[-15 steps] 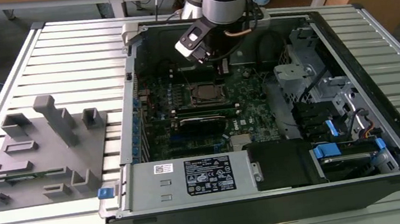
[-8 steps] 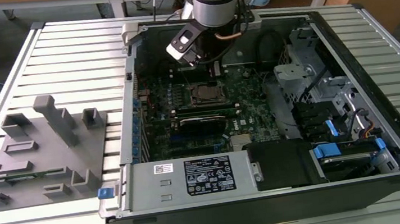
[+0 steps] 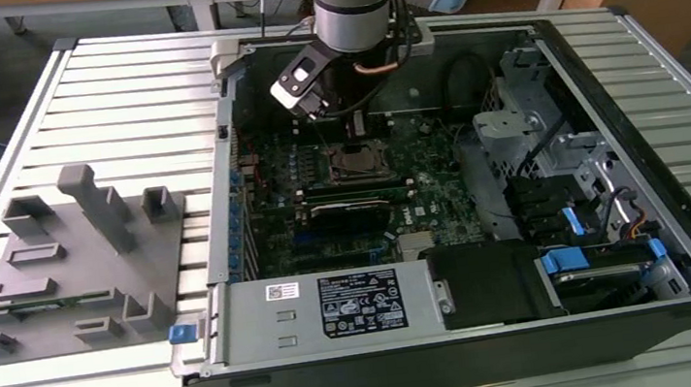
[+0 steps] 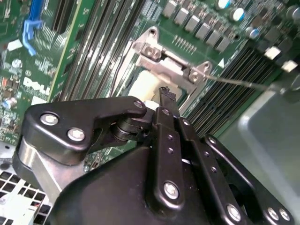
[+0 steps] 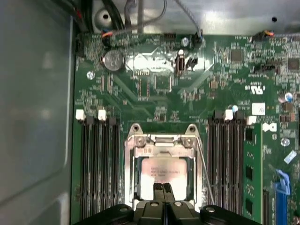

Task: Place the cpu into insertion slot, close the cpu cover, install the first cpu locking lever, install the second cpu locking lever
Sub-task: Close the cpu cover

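One gripper (image 5: 164, 188) hanging over the slot (image 3: 359, 160) of the green board (image 5: 154, 98), inside an open case (image 3: 468, 355) lying on a slatted table (image 3: 112, 93). Fingers (image 4: 168, 101) pressed together, nothing seen between them; tips over one edge of the cpu (image 5: 164, 172), contact not discernible. Cpu seated in the slot, dull grey top showing through the window of the cover (image 5: 161, 146). Cover folded down flat over the slot. Thin lever rod (image 4: 243, 83) angling away from one corner of the slot, out across the memory slots (image 4: 229, 105). Black memory slots flanking the slot on two sides. In the exterior view: grey fixture (image 3: 67, 264) on the table at the left, just beside the case; white-labelled supply (image 3: 332, 307) along the near wall of the case.
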{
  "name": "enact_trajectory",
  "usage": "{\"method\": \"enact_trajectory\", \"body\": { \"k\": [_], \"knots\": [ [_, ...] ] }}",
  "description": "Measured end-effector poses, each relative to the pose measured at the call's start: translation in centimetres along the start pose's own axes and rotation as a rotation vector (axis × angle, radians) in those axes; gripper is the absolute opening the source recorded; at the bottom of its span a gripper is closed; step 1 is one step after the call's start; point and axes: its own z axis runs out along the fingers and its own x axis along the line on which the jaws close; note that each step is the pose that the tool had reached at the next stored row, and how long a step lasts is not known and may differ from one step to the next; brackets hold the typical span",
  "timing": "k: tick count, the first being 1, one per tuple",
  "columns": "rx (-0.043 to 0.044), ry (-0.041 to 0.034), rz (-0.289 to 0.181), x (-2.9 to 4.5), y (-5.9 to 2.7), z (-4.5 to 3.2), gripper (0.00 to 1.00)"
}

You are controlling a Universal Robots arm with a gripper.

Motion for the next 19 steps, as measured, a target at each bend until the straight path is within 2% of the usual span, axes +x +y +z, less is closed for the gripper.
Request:
{"method": "enact_trajectory", "body": {
  "k": [14,19],
  "knots": [
    [-0.0001,0.0003,-0.003,0.0,-0.04,0.05,0.11],
    [-0.0003,0.0017,-0.047,0.01,-0.02,0.06,0.11]
  ]
}}
